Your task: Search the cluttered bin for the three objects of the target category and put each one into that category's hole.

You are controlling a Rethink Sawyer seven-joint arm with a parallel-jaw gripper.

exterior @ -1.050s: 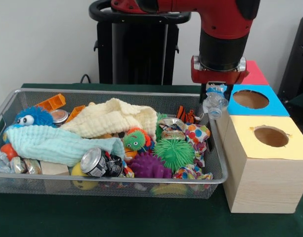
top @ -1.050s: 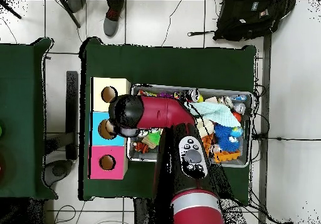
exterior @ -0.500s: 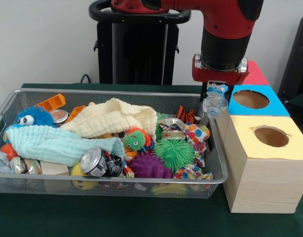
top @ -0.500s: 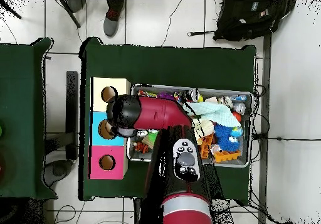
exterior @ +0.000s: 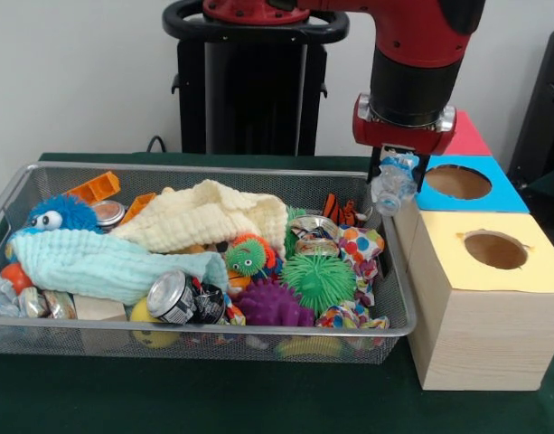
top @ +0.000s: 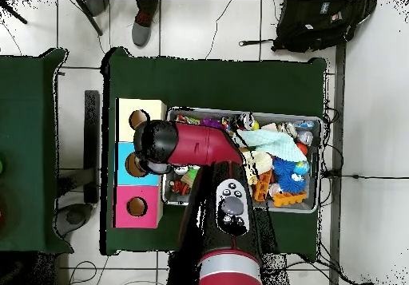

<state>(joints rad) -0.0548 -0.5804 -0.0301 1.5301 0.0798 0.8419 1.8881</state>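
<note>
Turned a touch since before, my claw (exterior: 391, 181) stays clamped on the crushed plastic bottle (exterior: 392, 190), carried high over the bin (exterior: 204, 336) rim toward the blue hole (exterior: 457, 182) at three o'clock.

No text, brand, number or sign can be read in either view. The crushed silver-and-black drink can (exterior: 179, 297) at the front of the wire mesh bin (exterior: 23, 185) carries dark printing, possibly a label, but it is too small and blurred to make out. The crumpled clear plastic bottle (exterior: 391, 185) under the arm shows a blue band with no legible lettering.
</note>
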